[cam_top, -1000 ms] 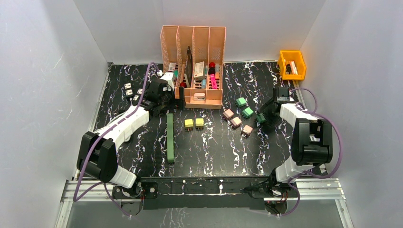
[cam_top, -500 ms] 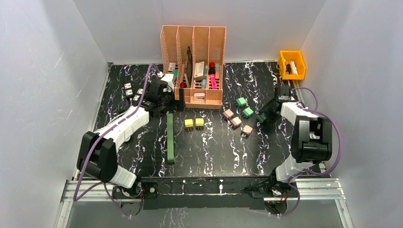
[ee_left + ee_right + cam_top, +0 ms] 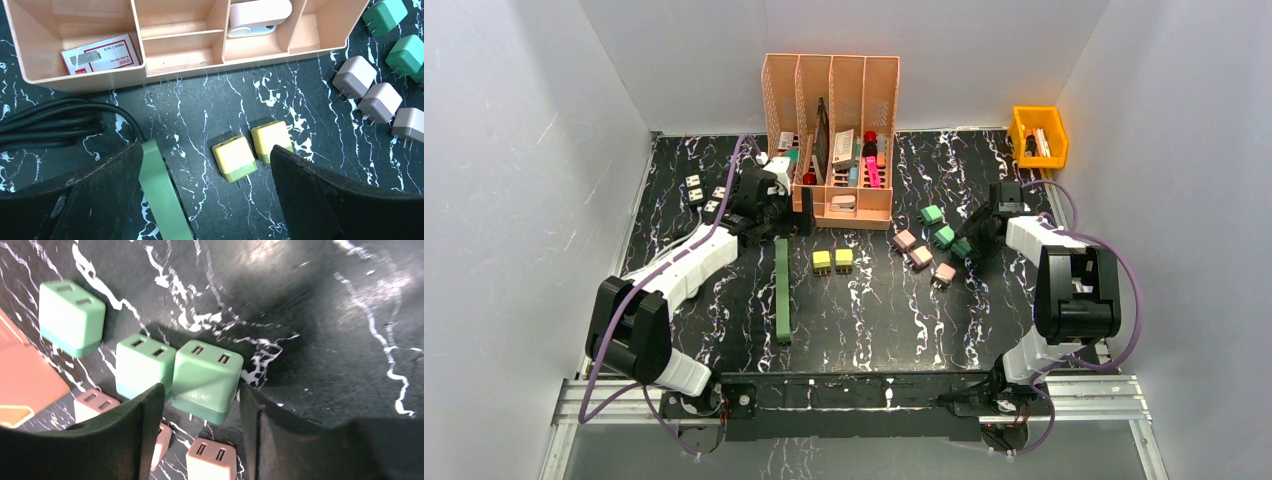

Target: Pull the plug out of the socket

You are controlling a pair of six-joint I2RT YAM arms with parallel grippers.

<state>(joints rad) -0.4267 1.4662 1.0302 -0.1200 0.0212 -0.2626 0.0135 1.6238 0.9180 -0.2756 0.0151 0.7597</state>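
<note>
A long green power strip (image 3: 782, 290) lies on the black marbled table with no plug in it that I can see; its end shows in the left wrist view (image 3: 162, 200). My left gripper (image 3: 776, 222) is open over that end, and its left finger (image 3: 95, 195) is beside the strip. Two yellow plugs (image 3: 235, 157) lie loose between the fingers. My right gripper (image 3: 972, 243) is opening around a green plug (image 3: 207, 377), at about table level with its prongs down. It is next to another green plug (image 3: 142, 365).
A peach desk organizer (image 3: 832, 140) stands behind the left gripper, with the strip's black cable (image 3: 50, 125) beside it. Loose green and pink plugs (image 3: 921, 258) lie left of the right gripper. An orange bin (image 3: 1038, 135) is at the back right, and white sockets (image 3: 704, 192) at the back left.
My right gripper has moved left with the green plug, up beside the other green plugs. The left arm has barely moved.
</note>
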